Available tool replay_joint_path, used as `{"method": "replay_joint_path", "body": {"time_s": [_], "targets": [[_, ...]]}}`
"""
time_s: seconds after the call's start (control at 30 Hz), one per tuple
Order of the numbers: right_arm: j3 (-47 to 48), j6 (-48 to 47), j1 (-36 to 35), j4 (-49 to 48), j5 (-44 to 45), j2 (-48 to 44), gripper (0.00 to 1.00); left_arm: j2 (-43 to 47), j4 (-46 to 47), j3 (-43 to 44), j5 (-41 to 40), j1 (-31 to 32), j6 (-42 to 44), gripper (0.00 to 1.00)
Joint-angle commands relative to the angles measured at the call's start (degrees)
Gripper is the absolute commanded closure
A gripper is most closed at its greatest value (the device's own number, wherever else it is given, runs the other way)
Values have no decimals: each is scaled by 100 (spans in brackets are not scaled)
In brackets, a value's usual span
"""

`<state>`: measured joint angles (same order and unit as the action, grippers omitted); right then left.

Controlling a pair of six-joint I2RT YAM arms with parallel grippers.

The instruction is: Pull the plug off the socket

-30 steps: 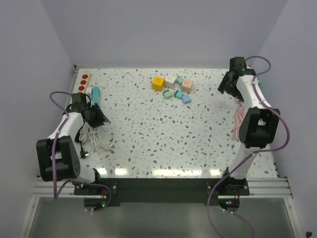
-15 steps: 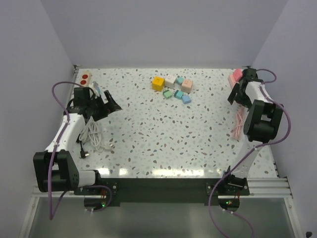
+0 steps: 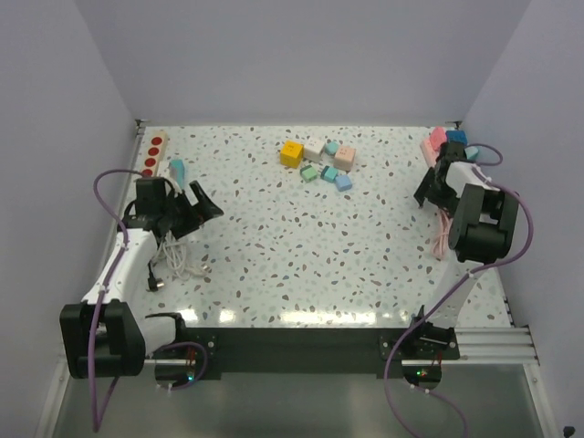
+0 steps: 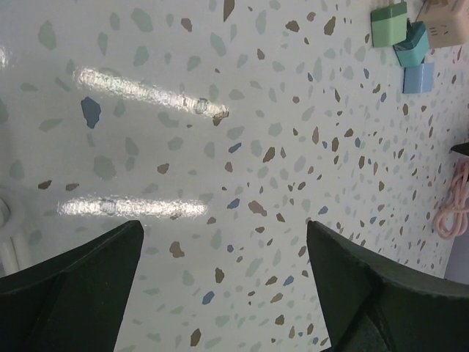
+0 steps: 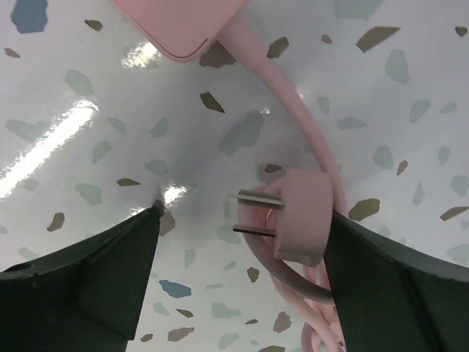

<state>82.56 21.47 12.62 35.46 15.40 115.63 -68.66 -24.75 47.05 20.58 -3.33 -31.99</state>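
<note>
A pale socket strip with red sockets (image 3: 156, 151) lies at the far left, and a teal plug (image 3: 177, 169) rests beside it on a white cable (image 3: 170, 257). My left gripper (image 3: 203, 203) (image 4: 223, 227) hovers open over bare table, right of that cable. At the far right lies a pink socket strip (image 3: 434, 142) (image 5: 183, 26) with a blue block (image 3: 456, 137) at it. A pink plug (image 5: 297, 216), prongs bare, lies on the table between the open fingers of my right gripper (image 3: 424, 192) (image 5: 245, 213), close to the right finger.
Several coloured blocks (image 3: 319, 160) sit at the back middle, some visible in the left wrist view (image 4: 407, 44). A coiled pink cable (image 3: 442, 230) (image 5: 322, 308) lies along the right edge. Walls close in the table on the left, back and right.
My left gripper opened and swung up and right, off the white cable. My right arm came forward from the back right corner, uncovering the pink strip and blue block.
</note>
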Motion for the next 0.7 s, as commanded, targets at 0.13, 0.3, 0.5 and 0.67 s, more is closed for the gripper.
{"method": "replay_joint_path", "body": {"time_s": [0.13, 0.3, 0.5, 0.67], "targets": [[-302, 173, 56, 49, -536, -94, 54, 406, 410, -512, 139, 8, -246, 17], [-610, 76, -575, -181, -1398, -357, 84, 494, 419, -547, 78, -1, -220, 28], [-364, -91, -2227, 145, -1882, -173, 100, 450, 349, -539, 43, -1, -150, 31], [-820, 339, -3063, 22, -1760, -374, 100, 459, 252, -547, 60, -1, -71, 27]]}}
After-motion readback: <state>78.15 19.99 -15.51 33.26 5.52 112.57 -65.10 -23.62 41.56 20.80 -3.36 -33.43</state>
